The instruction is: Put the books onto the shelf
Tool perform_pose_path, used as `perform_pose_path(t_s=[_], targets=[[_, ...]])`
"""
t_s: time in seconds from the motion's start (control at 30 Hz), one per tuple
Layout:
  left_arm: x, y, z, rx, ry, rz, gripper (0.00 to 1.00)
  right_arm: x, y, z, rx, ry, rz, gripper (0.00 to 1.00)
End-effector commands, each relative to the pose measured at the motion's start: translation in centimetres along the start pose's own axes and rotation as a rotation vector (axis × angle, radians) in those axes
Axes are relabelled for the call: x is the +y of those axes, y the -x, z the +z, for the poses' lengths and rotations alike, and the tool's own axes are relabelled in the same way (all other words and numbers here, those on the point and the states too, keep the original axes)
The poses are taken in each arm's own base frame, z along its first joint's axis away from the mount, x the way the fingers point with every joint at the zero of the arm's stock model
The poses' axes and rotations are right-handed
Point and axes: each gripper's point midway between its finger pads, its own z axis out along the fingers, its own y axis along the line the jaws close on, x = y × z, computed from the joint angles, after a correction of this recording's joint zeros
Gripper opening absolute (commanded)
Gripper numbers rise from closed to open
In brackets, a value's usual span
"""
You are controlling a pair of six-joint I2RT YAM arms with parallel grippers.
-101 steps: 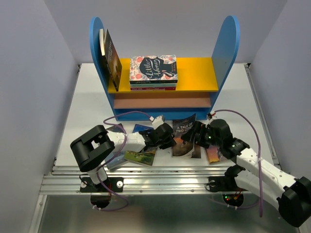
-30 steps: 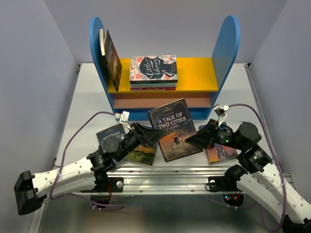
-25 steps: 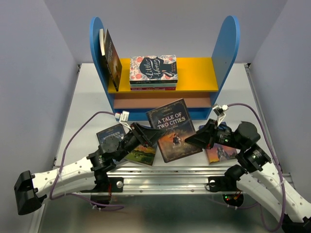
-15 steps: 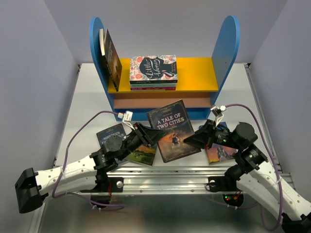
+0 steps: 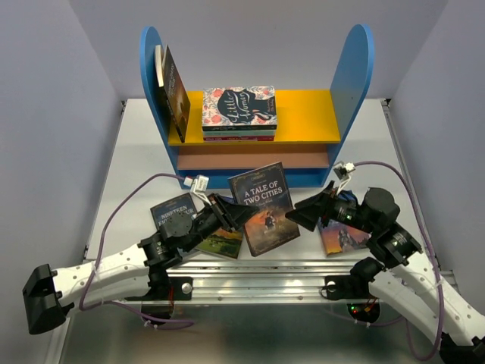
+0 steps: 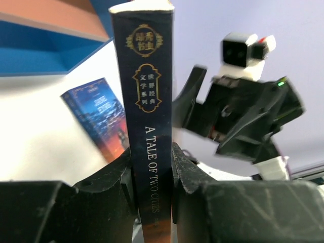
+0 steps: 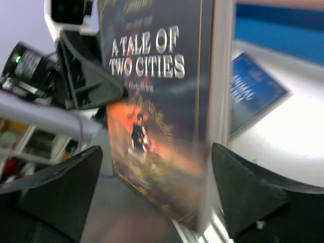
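Between the arms, before the shelf (image 5: 356, 68): A Tale of Two Cities (image 5: 261, 208) was held upright, cover facing the camera.
Left gripper (image 5: 229, 216): clamped on that book's spine, one finger (image 6: 111, 177) on each side.
Right gripper (image 5: 305, 214): jaws stood wide apart, the book's page edge between them.
On the table (image 5: 136, 152): Nineteen Eighty-Four (image 5: 173, 212) and a landscape cover (image 5: 221, 243) lay by the left arm, a third book (image 5: 342, 236) by the right.
Yellow board (image 5: 303, 114): a dark book (image 5: 176, 91) leaned against the left panel.
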Motion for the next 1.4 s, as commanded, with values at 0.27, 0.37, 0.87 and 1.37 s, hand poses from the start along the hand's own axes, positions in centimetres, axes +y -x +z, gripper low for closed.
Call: perform_pose_path(t_s=[0.27,0.37,0.87,1.37], targets=[[-14.2,10.6,-2.4,-0.189,-0.231,0.26,0.0,-2.3,5.0,-2.7,-0.176,-0.306,-0.182,1.0],[-18.0,13.1,-3.3,-0.229,-0.286,0.327,0.0,-3.1,5.4,-3.1,-0.203,-0.353,-0.184,1.0],[-28.0,27.5,-2.9,-0.6,-0.099,0.714,0.0,-3.6,4.8,-2.5,-0.156,-0.351,-0.201,1.0],[-24.2,34.5,-3.3,-0.911,0.456,1.063,0.0,-3.9,5.5,-1.2,-0.116,-0.361,-0.216,1.0]])
